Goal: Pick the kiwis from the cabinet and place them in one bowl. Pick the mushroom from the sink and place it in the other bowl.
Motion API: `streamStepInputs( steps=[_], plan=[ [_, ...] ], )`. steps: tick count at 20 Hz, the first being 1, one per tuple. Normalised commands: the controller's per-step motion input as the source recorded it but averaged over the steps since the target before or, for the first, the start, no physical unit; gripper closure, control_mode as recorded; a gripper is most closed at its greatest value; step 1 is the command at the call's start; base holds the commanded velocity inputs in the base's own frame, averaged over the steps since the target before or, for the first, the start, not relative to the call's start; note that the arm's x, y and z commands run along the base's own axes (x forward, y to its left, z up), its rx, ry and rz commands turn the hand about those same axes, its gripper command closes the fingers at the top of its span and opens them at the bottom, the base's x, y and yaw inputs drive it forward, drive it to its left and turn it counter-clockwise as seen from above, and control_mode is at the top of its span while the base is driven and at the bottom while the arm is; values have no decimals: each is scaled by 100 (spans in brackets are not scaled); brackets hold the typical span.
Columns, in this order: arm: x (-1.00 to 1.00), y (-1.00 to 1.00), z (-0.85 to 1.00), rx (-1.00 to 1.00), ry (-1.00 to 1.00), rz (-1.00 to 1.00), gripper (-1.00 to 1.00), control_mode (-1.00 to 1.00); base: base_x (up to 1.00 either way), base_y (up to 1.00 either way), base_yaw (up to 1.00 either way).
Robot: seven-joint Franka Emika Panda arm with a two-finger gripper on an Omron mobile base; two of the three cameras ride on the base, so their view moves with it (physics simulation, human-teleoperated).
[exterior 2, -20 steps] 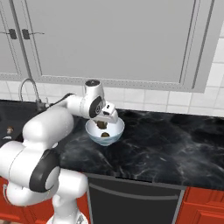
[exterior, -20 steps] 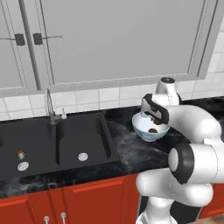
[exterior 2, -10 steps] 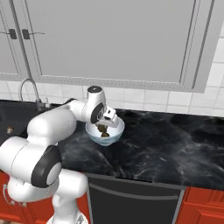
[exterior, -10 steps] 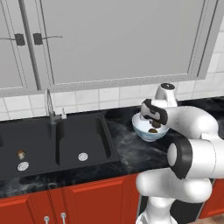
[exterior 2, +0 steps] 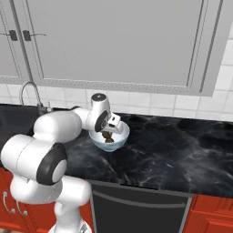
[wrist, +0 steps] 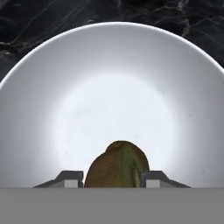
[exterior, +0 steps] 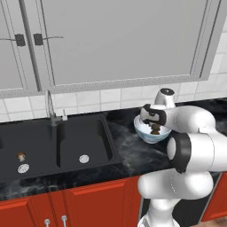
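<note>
Now the gripper (wrist: 112, 177) hangs just over the blue-white bowl (exterior: 151, 133), near the back edge of the black worktop (exterior 2: 182, 145). Its two tips sit tight against a brown kiwi (wrist: 117, 164). The tiny mushroom (exterior: 21, 156) lies in the black sink (exterior: 57, 146).

Grey wall cabinets (exterior: 119, 40) with flat panel doors and small dark handles (exterior: 39, 39) hang across the upper wall. Below them runs a backsplash of white square tiles (exterior 2: 150, 101). The tabletop (exterior 2: 182, 150) is glossy black marble with pale veins. Under it stand red base cabinets (exterior: 88, 204) with curved silver handles, and beside them a dark appliance front (exterior 2: 136, 214) with a long grey handle bar. The light is even and soft.
</note>
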Motion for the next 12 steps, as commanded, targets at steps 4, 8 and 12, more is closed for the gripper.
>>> streamStepInputs(
  steps=[4, 8, 12],
  plan=[
    [4, 0, 5, 0, 2, 0, -100, -100, 0, 0, 0],
    [2, -3, 30, 0, 5, 0, -100, -100, 0, 0, 0],
    [-2, 6, 65, 0, 2, 0, -100, -100, 0, 0, 0]
  ],
)
